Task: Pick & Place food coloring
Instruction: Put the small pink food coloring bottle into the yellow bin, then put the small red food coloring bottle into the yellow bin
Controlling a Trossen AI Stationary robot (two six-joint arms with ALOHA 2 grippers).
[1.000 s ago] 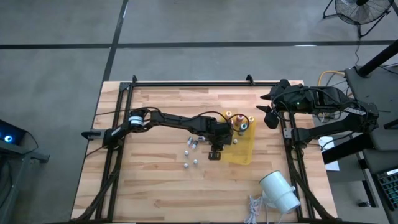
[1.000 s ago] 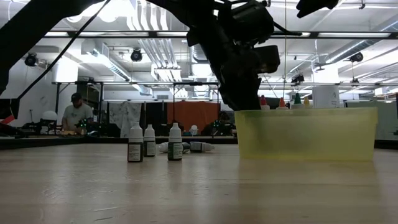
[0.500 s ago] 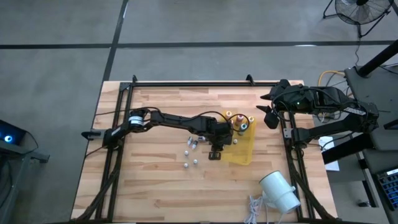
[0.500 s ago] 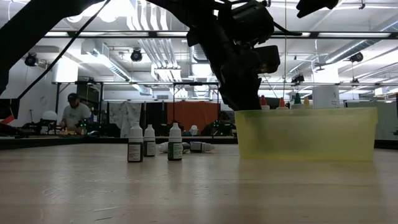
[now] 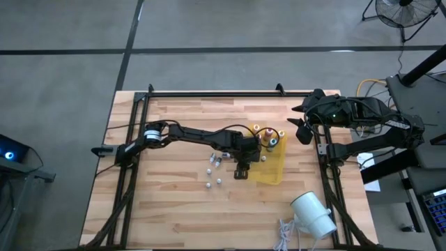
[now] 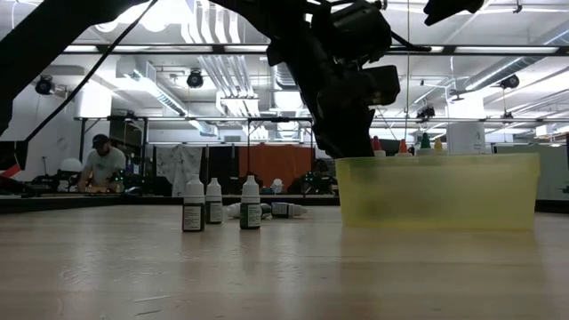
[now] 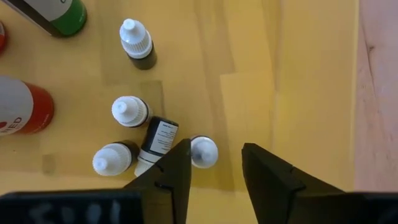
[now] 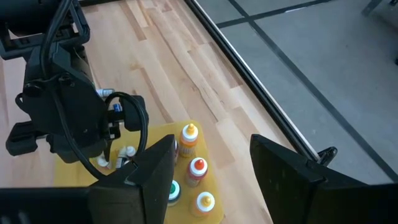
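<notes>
Over the yellow bin (image 6: 444, 191), the left end effector (image 7: 214, 165) hangs open and empty above small vials (image 7: 130, 111).

Even, bright overhead light fills the top-down picture, with soft shadows. At table height, bright ceiling strip lights (image 6: 200, 49) leave the dark robot arm (image 6: 342, 80) backlit, near silhouette, and the near wooden tabletop (image 6: 267, 276) blurred.

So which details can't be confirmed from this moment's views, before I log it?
- High view: the left gripper covers part of the yellow tray, so the small bottles under it can't be counted.
- Left wrist view: the red bottle is cut off by the frame edge.
- Low view: the tray's cloudy wall hides what lies inside.
- Low view: labels on the three standing vials are too small to read.
</notes>
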